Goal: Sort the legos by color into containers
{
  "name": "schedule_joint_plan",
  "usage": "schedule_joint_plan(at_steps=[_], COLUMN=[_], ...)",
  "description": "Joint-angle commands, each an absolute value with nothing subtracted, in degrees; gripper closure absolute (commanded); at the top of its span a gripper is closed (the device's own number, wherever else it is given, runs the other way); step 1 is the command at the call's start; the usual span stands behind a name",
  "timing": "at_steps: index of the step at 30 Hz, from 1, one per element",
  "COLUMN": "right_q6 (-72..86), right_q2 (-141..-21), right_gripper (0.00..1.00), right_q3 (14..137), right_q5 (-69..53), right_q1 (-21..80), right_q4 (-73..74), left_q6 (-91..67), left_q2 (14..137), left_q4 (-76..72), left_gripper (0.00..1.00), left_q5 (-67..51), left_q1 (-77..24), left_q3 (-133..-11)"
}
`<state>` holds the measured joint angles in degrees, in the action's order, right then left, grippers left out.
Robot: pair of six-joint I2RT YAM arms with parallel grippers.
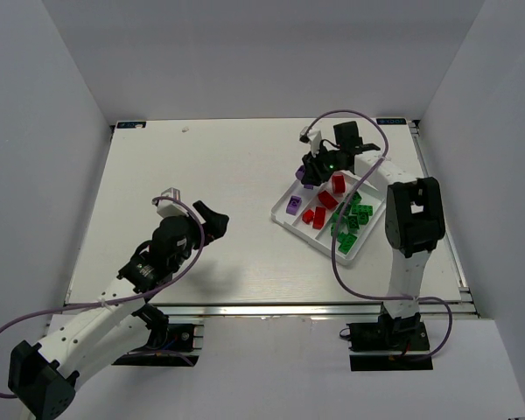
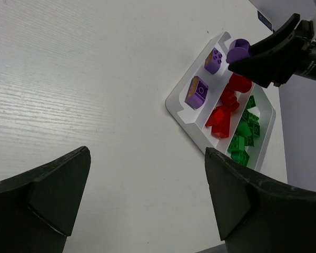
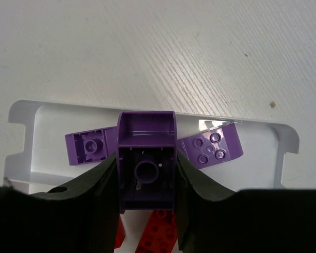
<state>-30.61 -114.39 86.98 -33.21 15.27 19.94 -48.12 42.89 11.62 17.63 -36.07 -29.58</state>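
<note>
My right gripper (image 3: pixel 146 176) is shut on a purple lego (image 3: pixel 146 153), hollow underside facing the camera, held just above the far end of the purple compartment of the white tray (image 1: pixel 283 221). Two more purple legos (image 3: pixel 89 147) (image 3: pixel 210 149) lie below it in that compartment. Red legos (image 2: pixel 224 113) fill the middle compartment and green legos (image 2: pixel 245 134) the one beyond it. In the top view my right gripper (image 1: pixel 315 171) hangs over the tray's far left corner. My left gripper (image 2: pixel 147 195) stands open over bare table, well left of the tray, with nothing between its fingers.
White walls enclose the table on three sides. The tray sits at an angle on the right half of the table (image 1: pixel 201 175). The right arm's cable (image 1: pixel 350 118) loops above the tray.
</note>
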Motion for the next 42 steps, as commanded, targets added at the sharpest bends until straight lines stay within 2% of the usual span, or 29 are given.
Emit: schedule_joint_plan(at_steps=[1,3,6,9,10,12,13,15,20,25,28,32,35,42], right_q6=[-30.8,-30.8,-30.6,-30.8,-31.1,-31.6,-31.9,-32.4,-32.3,-25.3,-23.7,-23.5,-21.9,-12.5], right_q2=[-116.1,-116.6,-117.6,-117.9,-117.3,-116.1,-115.7,-114.4,-109.9,-99.1,-95.7,-90.4,-86.3,-79.4], right_gripper=[0.93,0.9,0.79,0.63,0.51,0.37,0.24,0.11,0.11,0.11,0.11,0.11,0.11,0.11], right_q3=[90.7,90.9,91.2,91.1,90.6,89.0,88.5,87.6,86.5,82.1,84.1,83.0,80.1,73.5], right_q5=[-33.3,-33.0,-32.2,-31.8,-31.5,-31.3,-31.1,-31.1,-30.1,-23.2,-20.7,-27.6,-28.2,-17.7], right_q1=[15.3,15.3,15.3,15.3,15.3,15.3,15.3,15.3,15.3,15.1,14.9,12.0,11.5,11.5], right_q4=[22.1,22.1,22.0,22.8,22.8,22.2,22.0,21.9,22.1,16.0,21.5,23.7,22.0,18.1], left_q6=[-48.7,-48.8,-48.8,-48.5,-48.3,-48.3,-48.4,-48.5,-48.9,-47.7,-47.2,-46.1,-45.4,-43.8], left_q2=[41.4,41.3,41.8,42.7,42.9,43.2,43.1,43.3,44.6,46.1,46.2,46.2,46.4,48.2], left_q4=[12.0,12.0,11.7,11.6,11.5,11.3,11.5,11.7,13.4,13.0,12.5,11.9,11.0,8.9], left_gripper=[0.02,0.02,0.02,0.02,0.02,0.02,0.02,0.02,0.02,0.02,0.02,0.02,0.02,0.02], left_q5=[18.1,18.3,18.0,17.8,17.8,17.8,17.9,18.2,18.8,18.2,18.1,18.3,17.8,15.0], left_q1=[-35.9,-35.9,-35.9,-35.9,-35.9,-35.9,-35.9,-35.9,-35.9,-35.9,-35.9,-35.9,-35.9,-35.9], left_q3=[-29.3,-29.2,-29.4,-29.9,-30.1,-30.3,-30.3,-30.7,-32.2,-33.3,-33.4,-34.2,-34.5,-35.2])
